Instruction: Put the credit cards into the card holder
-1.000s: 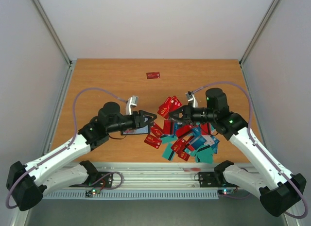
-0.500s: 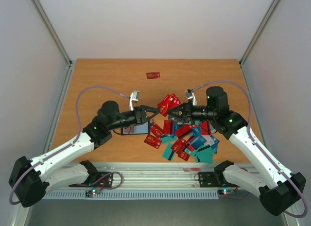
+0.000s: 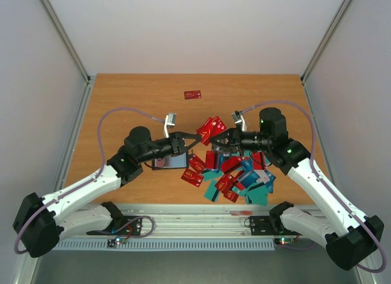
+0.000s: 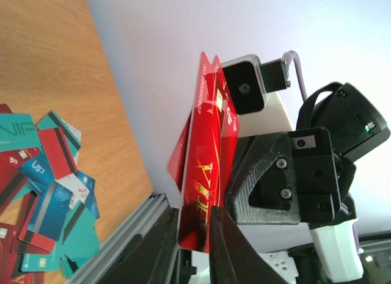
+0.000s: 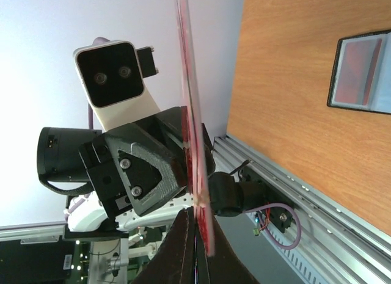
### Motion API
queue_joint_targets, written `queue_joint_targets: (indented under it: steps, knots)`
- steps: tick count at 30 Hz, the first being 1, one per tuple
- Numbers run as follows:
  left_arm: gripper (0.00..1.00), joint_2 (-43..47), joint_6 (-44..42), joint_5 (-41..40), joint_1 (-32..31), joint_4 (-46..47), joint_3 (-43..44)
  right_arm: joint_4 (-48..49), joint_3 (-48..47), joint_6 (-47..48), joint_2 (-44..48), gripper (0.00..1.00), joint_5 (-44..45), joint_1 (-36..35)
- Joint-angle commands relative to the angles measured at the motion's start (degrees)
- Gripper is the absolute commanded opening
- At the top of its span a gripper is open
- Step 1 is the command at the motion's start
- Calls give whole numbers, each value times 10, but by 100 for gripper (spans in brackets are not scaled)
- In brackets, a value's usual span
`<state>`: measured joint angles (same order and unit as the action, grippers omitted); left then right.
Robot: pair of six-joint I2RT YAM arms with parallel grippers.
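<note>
— How far along is it?

— Barely begun, I'd judge. The card holder [image 5: 335,76] lies open on the bench [image 3: 134,101], left of centre and partly under the left arm. Something reddish shows behind its window, perhaps one card, though I cannot be sure. The pile of credit cards [image 3: 241,174] is heaped at the near right. A lone red card [image 3: 192,94] lies well apart on the far side.

— And the arms?

— Both reach inward and meet above the bench, over the gap between holder and pile, with wrists roughly level and facing each other. A small fan of raised cards [image 3: 211,130], all red, is held roughly flat in the air between them.

— Who has them?

— The right gripper [image 3: 221,139] is pinched tight on them, and its own camera shows the cards edge-on between its fingers. The left gripper [image 3: 194,141] has its fingers set narrow on either side of the same cards, but I cannot tell whether they press.

— So a handover?

— It looks like one. The raised cards have yet to go into the holder, and nearly the whole pile after them.
</note>
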<state>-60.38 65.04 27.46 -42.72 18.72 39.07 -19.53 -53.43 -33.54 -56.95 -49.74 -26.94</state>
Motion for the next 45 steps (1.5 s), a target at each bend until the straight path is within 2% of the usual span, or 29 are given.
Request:
queue_joint_targets:
  steps: [1,3,6,9,11,13,14,17,20,24,28,30,36,40,45]
  knots:
    - [10,-3,-2,-15,4,52,-10,16,-6,-6,1,1,-10,3]
    - [1,-1,-4,-20,4,47,-12,16,-5,-6,0,1,-9,3]
    - [0,2,-12,-28,3,29,-12,10,-6,-4,-2,1,-5,3]
    - [0,-5,-16,-31,4,24,-18,-7,-4,8,-4,6,7,3]
    - [0,-22,-16,-28,3,34,-21,-37,0,21,-6,19,22,3]
    - [0,-49,-22,-22,4,36,-22,-66,15,36,-7,37,44,5]
    - [0,-67,-26,-18,4,37,-22,-90,22,40,-8,43,59,5]
    - [0,-130,-34,-1,3,55,-29,-156,53,67,-5,54,110,14]
    - [0,-195,-41,26,4,74,-24,-182,94,82,7,60,144,28]
    - [0,-233,-16,49,3,129,-21,-176,125,107,32,64,126,58]
    - [0,-227,-10,69,3,114,-3,-147,125,123,49,69,83,89]
    - [0,-225,4,77,3,135,-3,-128,120,124,41,70,61,97]
    - [0,-200,83,75,4,188,6,-22,117,39,34,71,38,99]
    - [0,-166,97,58,3,130,34,65,107,-13,19,66,37,99]
    - [0,-138,119,39,4,133,36,125,84,-38,-3,51,37,99]
